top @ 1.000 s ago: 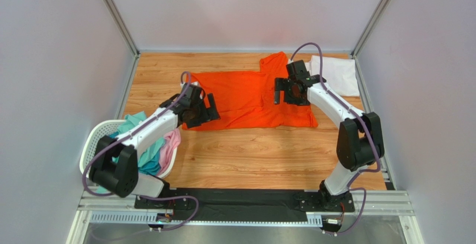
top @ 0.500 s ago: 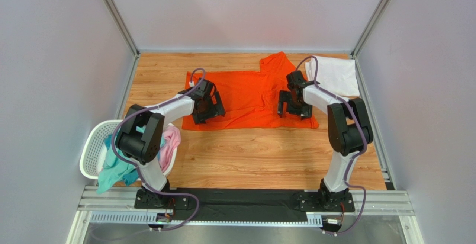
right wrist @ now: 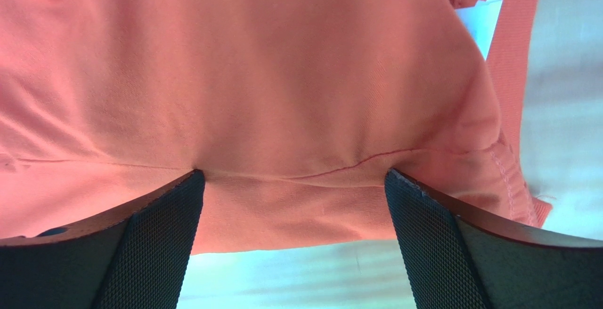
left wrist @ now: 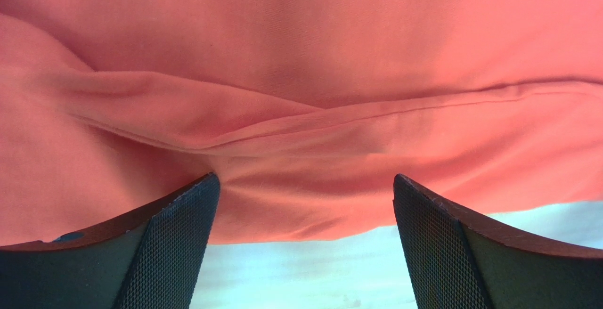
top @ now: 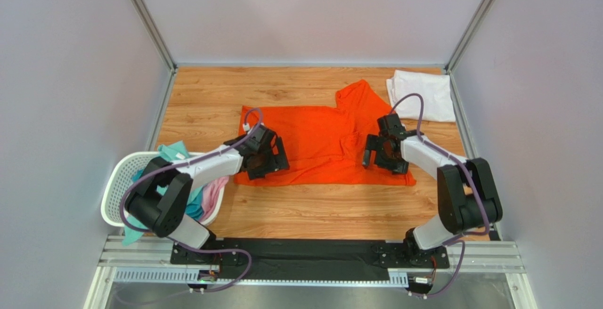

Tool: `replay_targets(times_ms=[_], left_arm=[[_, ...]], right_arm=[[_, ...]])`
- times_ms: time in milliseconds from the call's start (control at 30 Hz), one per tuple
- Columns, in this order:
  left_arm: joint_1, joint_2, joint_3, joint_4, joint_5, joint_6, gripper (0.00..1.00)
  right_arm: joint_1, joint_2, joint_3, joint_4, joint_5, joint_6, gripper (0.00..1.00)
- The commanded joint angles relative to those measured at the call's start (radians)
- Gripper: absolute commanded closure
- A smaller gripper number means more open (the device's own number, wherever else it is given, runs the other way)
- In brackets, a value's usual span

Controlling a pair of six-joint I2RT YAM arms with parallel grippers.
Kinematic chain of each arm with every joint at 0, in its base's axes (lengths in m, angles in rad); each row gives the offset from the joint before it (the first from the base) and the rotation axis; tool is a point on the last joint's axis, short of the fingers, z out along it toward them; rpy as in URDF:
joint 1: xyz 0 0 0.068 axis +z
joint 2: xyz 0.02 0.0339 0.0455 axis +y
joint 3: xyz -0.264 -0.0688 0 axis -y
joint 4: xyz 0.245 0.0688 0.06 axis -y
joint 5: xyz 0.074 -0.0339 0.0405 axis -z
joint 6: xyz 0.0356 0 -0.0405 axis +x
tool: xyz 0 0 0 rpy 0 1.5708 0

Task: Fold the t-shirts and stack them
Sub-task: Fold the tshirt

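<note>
**A:** Where is the bright orange cloth t-shirt (top: 318,136)?

**B:** It's spread out on the wooden counter (top: 318,210), about midway across. One sleeve points toward the back wall, and the near hem runs from one arm to the other.

**A:** What about the left gripper (left wrist: 304,182)?

**B:** It's low over the shirt's near left corner, with the jaws standing wide apart. In the wrist view the hem and a soft fold of orange cloth lie between the two black textured fingers (left wrist: 177,238). Nothing is pinched.

**A:** And the right gripper (right wrist: 293,175)?

**B:** It's much the same at the near right part of the shirt. The jaws are spread wide, a stitched seam runs across the gap between them, and the cloth edge lies just inside. No cloth is clamped there either.

**A:** Any other shirts?

**B:** A folded white cloth t-shirt (top: 421,93) lies at the back right corner, near the orange sleeve but not touching it. A teal t-shirt (top: 173,153) and a pink t-shirt (top: 216,189) are heaped in the white mesh laundry basket (top: 117,182) at the left near edge. The teal one spills over the rim.
</note>
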State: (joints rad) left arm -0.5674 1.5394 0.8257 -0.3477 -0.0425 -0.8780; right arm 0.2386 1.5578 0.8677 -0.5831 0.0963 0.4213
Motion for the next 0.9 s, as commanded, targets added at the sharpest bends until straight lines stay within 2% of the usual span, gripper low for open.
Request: replay_targets(times_ms=[0, 233, 300, 433, 533, 733, 867], left_arm=[[-0.070, -0.103, -0.164, -0.137, -0.031, -0.140, 0.00], [-0.183, -0.300, -0.292, -0.166, -0.060, -0.257, 0.00], [-0.228, -0.354, -0.304, -0.186, -0.079, -0.300, 0.00], [-0.298, -0.423, -0.310, -0.267, -0.135, -0.374, 0.00], [-0.319, -0.459, -0.307, -0.289, -0.180, -0.375, 0.00], [-0.319, -0.504, -0.099, -0.473, -0.295, -0.302, 0.00], [-0.318, -0.535, -0.020, -0.511, -0.304, -0.274, 0.00]], right_arm=[[-0.007, -0.119, -0.114, -0.047, -0.017, 0.076, 0.00], [-0.004, -0.430, -0.269, -0.132, -0.020, 0.134, 0.00], [-0.002, -0.479, -0.295, -0.135, -0.081, 0.166, 0.00], [-0.004, -0.611, -0.322, -0.175, -0.067, 0.218, 0.00], [-0.004, -0.659, -0.322, -0.195, -0.076, 0.240, 0.00], [-0.004, -0.771, -0.217, -0.302, -0.083, 0.223, 0.00], [-0.005, -0.838, -0.150, -0.362, -0.079, 0.205, 0.00]])
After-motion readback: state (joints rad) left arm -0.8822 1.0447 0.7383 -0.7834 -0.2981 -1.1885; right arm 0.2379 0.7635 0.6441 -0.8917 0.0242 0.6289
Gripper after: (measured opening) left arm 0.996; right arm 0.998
